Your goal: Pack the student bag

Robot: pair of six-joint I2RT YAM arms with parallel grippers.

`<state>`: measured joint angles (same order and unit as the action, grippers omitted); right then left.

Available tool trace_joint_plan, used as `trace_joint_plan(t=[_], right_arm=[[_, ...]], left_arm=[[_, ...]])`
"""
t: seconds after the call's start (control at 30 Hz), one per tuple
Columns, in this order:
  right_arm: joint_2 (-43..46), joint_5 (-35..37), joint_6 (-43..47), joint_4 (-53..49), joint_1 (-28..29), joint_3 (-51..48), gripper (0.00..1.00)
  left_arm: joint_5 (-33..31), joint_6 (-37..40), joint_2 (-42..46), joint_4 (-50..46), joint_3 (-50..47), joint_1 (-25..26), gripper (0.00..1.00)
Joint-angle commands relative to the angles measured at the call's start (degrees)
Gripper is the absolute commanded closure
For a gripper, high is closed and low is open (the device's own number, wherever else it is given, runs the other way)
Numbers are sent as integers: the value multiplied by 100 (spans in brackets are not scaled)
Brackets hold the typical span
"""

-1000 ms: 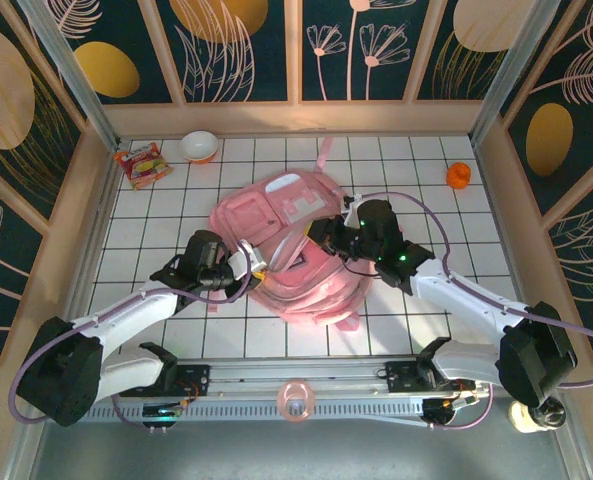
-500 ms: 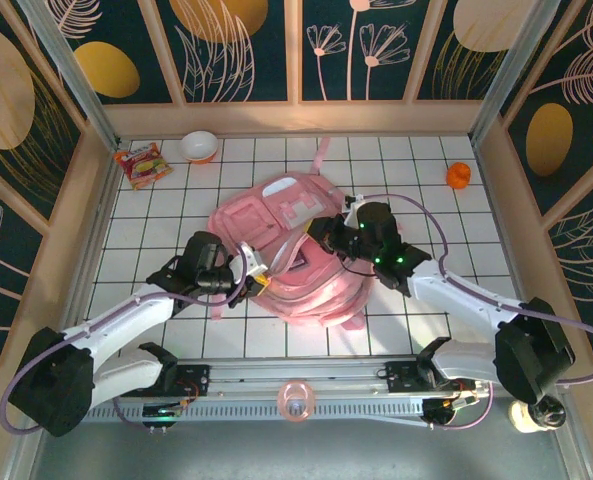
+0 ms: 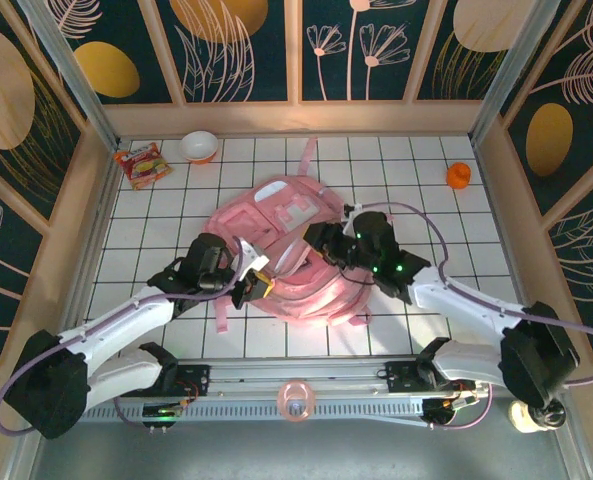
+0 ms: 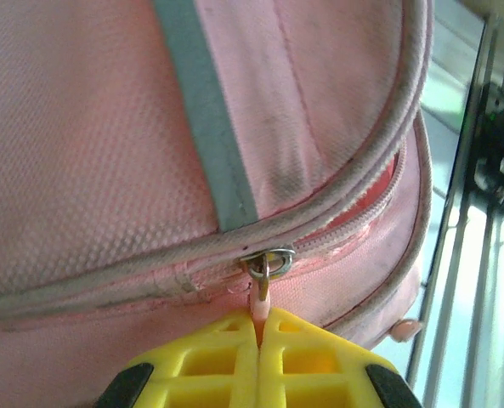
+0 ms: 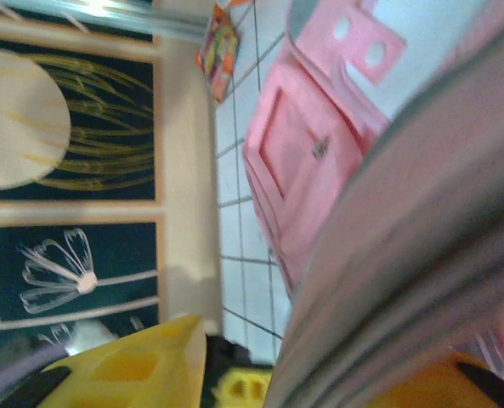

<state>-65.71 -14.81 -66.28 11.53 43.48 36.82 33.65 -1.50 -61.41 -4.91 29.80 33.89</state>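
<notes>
The student bag (image 3: 286,215) is a large pink backpack lying flat in the middle of the tiled table. My left gripper (image 3: 256,283) is at its near left edge, shut on the small pink zipper pull (image 4: 261,299) that hangs from a metal ring on the zip line. In the left wrist view the yellow fingers (image 4: 201,361) press together around that pull (image 4: 260,319). My right gripper (image 3: 316,238) is over the bag's right half. Its yellow fingers (image 5: 141,361) stand apart, with a blurred band of the bag's fabric (image 5: 387,255) between them.
A snack packet (image 3: 142,164) and a white bowl (image 3: 199,146) lie at the back left. A small orange object (image 3: 459,175) sits at the back right. A pink ring (image 3: 295,398) rests on the front rail. Wooden walls close in both sides.
My left gripper has drawn the zipper pull toward the near right along the bag's edge. The right gripper's jaws have come apart, and it has shifted slightly left.
</notes>
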Motion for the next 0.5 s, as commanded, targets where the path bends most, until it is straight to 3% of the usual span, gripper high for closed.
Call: trace_joint_plan(t=[0.0,0.17,0.37,0.47], right_arm=[[484,286,-459,-133,446,-621,57],[415,590,-1009,522,1068,-1036,55],[-312,602,-1041,1198,1180,-898,59],[-642,579,-898,1199,1139,-650,69]], left_arm=[[-127,-1047,233,522,53,-14,100],[278,-1133,176,343,-1,-12,100],[661,-975,25,175,64,12,100],[793,-845,-44,7,147,41,100]])
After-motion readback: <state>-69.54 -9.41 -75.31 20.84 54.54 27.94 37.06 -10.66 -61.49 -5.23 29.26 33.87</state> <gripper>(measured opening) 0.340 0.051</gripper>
